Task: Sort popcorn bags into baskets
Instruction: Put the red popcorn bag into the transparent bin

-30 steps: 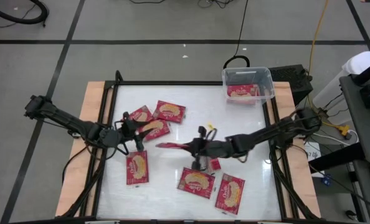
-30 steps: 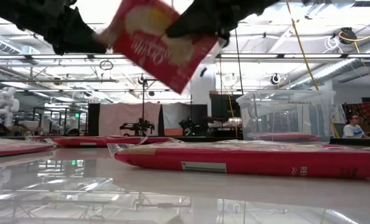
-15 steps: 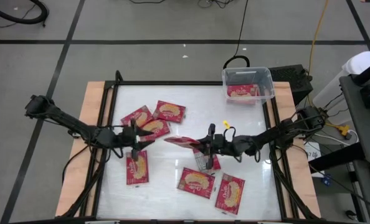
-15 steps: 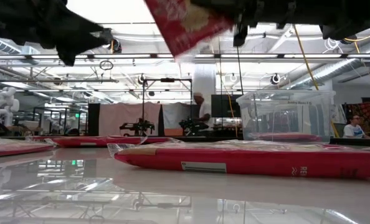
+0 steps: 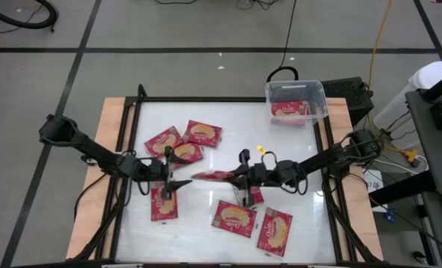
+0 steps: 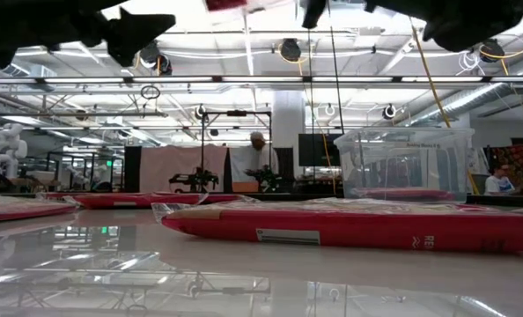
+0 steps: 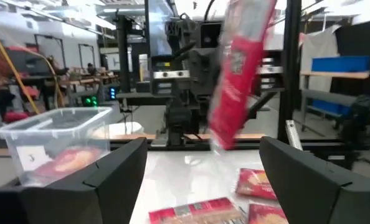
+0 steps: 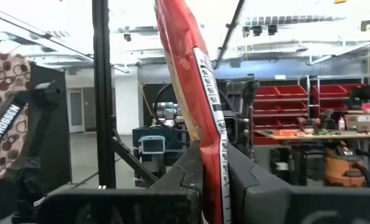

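Note:
My right gripper (image 5: 238, 177) hovers over the table's middle, shut on a red popcorn bag (image 5: 212, 176) that shows edge-on from above. In the right wrist view that bag (image 8: 194, 81) rises between my fingers. My left gripper (image 5: 175, 181) is open just left of the held bag, above another bag (image 5: 164, 201); in the left wrist view (image 7: 203, 149) the held bag (image 7: 241, 68) hangs in the air ahead of it. Several more bags lie flat on the table (image 5: 203, 132) (image 5: 234, 217) (image 5: 274, 230). The clear basket (image 5: 295, 100) at the far right corner holds a bag (image 5: 290, 110). My right gripper pinches the bag between its two fingers at the end nearest the arm (image 8: 211, 168), coming level from the table's right. The bag is lifted clear of the table and stands on edge, reaching out past the fingers toward the table's left.
A bag (image 6: 349, 224) lies close in front of the low camera, with the clear basket (image 6: 402, 163) behind it. A black box (image 5: 351, 91) sits beside the basket, off the table's far right corner. Bare tabletop shows between the far bags and the basket (image 5: 243, 119).
My right gripper has raised the bag, which has climbed almost out of the low view's top and turned onto its edge. My left gripper has moved toward the table's near edge and to the right, closer to the held bag.

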Controlling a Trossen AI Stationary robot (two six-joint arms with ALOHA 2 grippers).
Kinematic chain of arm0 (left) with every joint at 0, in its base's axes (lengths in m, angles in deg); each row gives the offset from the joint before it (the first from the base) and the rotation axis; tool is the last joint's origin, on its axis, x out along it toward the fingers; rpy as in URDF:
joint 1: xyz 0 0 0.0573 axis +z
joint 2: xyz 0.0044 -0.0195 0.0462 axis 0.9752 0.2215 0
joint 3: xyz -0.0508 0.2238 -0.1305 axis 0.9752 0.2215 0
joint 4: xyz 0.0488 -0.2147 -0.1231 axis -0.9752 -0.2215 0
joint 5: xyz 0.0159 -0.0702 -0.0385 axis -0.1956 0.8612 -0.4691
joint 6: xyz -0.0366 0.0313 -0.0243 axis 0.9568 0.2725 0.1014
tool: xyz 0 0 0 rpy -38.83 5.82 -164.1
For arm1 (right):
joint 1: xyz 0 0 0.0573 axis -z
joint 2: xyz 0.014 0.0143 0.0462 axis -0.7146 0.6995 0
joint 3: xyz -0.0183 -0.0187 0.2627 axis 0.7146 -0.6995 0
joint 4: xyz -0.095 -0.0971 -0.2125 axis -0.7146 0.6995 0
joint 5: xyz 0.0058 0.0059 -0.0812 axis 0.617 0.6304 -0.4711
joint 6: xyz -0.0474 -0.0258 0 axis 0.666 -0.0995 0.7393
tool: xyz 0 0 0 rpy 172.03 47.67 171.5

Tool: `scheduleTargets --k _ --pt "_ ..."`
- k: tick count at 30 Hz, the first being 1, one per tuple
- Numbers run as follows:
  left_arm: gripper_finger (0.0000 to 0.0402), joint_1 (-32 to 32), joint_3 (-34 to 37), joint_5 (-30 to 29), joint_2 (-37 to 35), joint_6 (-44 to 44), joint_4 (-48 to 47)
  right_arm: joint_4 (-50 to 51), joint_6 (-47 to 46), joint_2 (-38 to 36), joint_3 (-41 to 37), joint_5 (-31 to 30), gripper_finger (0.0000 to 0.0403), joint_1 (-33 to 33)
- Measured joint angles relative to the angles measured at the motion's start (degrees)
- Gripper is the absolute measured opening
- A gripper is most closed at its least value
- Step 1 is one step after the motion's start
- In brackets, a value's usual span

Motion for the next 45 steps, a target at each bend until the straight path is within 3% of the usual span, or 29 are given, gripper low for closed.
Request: scheduleTargets --k 6,10,19,21,24,32,40,45 --pt "0.0293 0.0 -4.8 1.9 6.5 -3.5 -0.4 0.6 2.4 5.4 6.4 -0.2 0.0013 0.1" --pt "0.0252 0.0 -5.6 3.2 7.8 -3.9 -0.4 0.6 2.2 5.9 6.8 0.0 0.0013 0.5" --pt "0.0044 1.2 -5.6 5.9 7.8 -4.5 0.0 0.4 2.1 6.0 6.7 -0.1 0.0013 0.8" --pt "0.0018 1.6 -5.6 6.4 7.8 -4.3 0.0 0.4 2.1 5.9 6.7 -0.1 0.0015 1.0" --pt "0.0026 2.2 -5.6 6.3 7.8 -3.9 -1.0 1.2 2.0 5.9 6.7 -1.0 0.0024 1.1" --pt "0.0014 2.6 -5.5 5.3 4.0 0.8 -11.2 15.7 -2.0 0.4 5.4 -13.9 0.0088 -0.8" --pt "0.0025 3.9 -5.5 5.0 -9.1 4.9 -32.3 42.6 -18.7 -9.0 5.1 -16.2 0.0127 -1.2" --pt "0.0015 4.2 -5.5 5.4 -18.6 6.4 -47.1 52.8 -21.4 -14.0 7.7 -19.7 0.0127 -2.1"
